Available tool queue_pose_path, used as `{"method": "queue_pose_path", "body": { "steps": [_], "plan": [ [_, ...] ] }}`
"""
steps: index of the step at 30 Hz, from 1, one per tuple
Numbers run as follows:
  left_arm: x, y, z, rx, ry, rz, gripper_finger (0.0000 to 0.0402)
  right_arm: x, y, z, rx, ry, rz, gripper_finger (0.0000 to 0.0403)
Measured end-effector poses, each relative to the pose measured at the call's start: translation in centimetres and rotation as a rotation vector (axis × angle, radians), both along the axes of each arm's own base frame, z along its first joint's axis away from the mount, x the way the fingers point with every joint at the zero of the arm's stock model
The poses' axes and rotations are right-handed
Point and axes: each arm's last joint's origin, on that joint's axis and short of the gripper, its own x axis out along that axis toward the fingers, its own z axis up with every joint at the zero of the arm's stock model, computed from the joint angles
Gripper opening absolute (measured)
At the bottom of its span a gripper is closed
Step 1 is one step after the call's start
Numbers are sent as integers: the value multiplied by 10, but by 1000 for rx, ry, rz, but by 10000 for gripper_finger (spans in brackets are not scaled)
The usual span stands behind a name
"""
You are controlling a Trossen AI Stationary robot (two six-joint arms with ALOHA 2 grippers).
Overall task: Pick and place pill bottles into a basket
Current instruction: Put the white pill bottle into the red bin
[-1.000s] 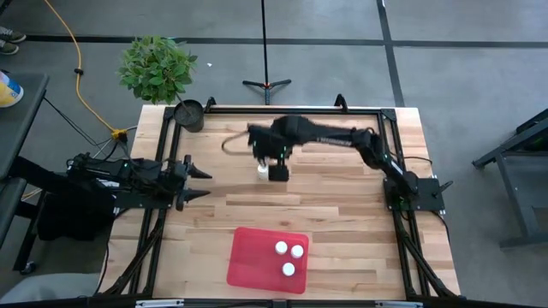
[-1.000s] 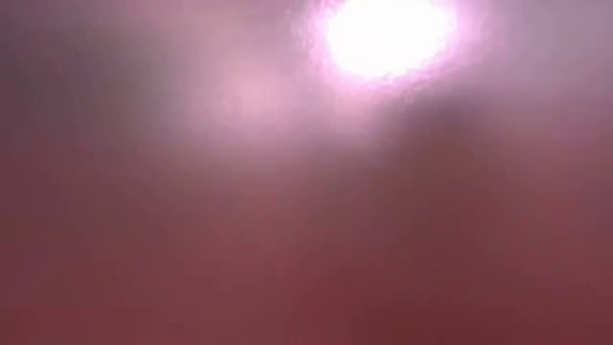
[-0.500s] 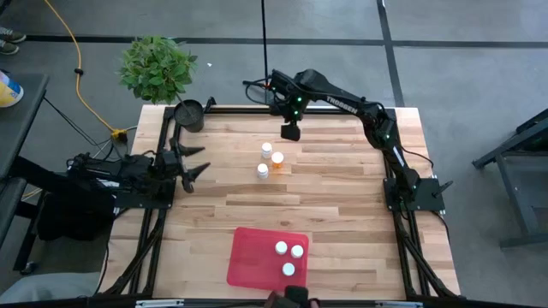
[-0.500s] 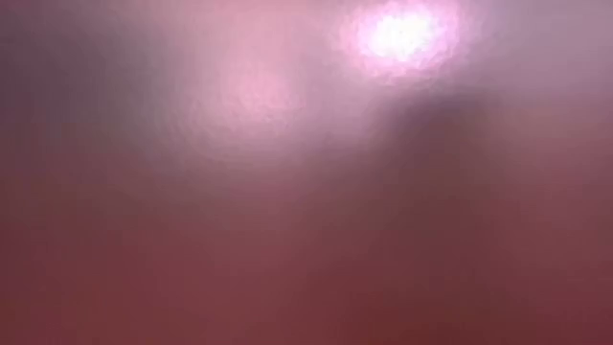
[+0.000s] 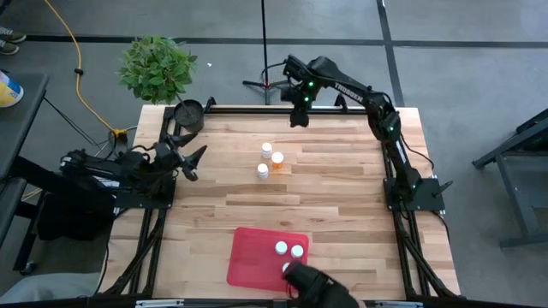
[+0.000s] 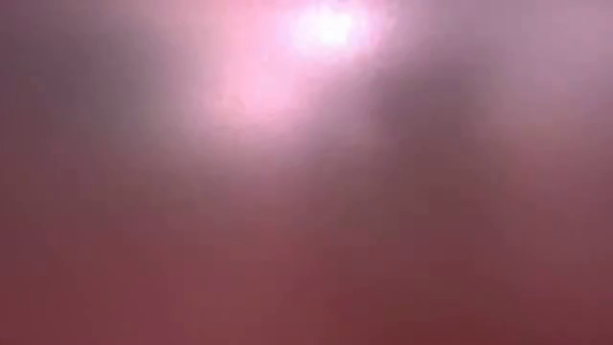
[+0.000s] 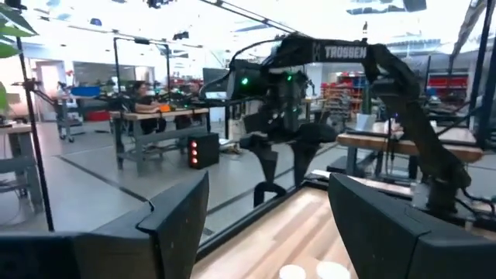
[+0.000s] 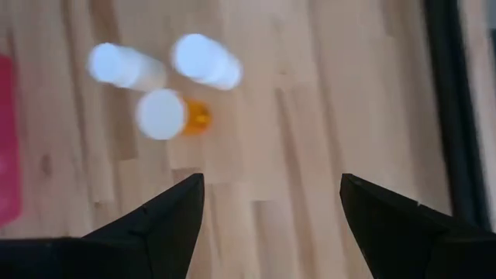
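Three pill bottles (image 5: 268, 159) with white caps stand close together on the wooden table, a little beyond its middle; they also show in the right wrist view (image 8: 167, 115). The red basket (image 5: 253, 257) lies near the table's near edge with two bottles (image 5: 288, 250) showing in it. My right gripper (image 5: 299, 118) hangs open and empty above the table's far edge, beyond the three bottles (image 8: 271, 182). My left gripper (image 5: 193, 161) is open and empty at the table's left edge (image 7: 269, 186). The low view shows only a red blur.
A dark shape (image 5: 317, 289) reaches in over the near edge and covers the basket's near right corner. A small dark pot (image 5: 188, 113) and a green plant (image 5: 158, 67) stand at the far left corner. Black frame rails (image 5: 390, 154) run along the table's sides.
My right gripper has moved away from just over the three bottles and gone toward the table's far edge. My left gripper has shifted a little toward the far edge. The dark shape has come in over the near edge and now covers the third bottle in the basket.
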Motion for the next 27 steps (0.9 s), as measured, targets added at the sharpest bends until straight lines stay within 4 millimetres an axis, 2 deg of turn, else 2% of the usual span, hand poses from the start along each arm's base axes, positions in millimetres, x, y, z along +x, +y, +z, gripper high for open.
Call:
{"method": "queue_pose_path", "body": {
  "steps": [6,15,27],
  "plan": [
    [13,-3,-7,-117,-14,-58,298,-11,-18,-6,-5,-18,-37,291],
    [27,-7,-17,-135,72,-96,298,-32,-42,-6,-3,-31,-92,291],
    [27,-7,-10,-142,-7,-78,298,-39,-47,-6,0,-13,-94,291]
  ]
}}
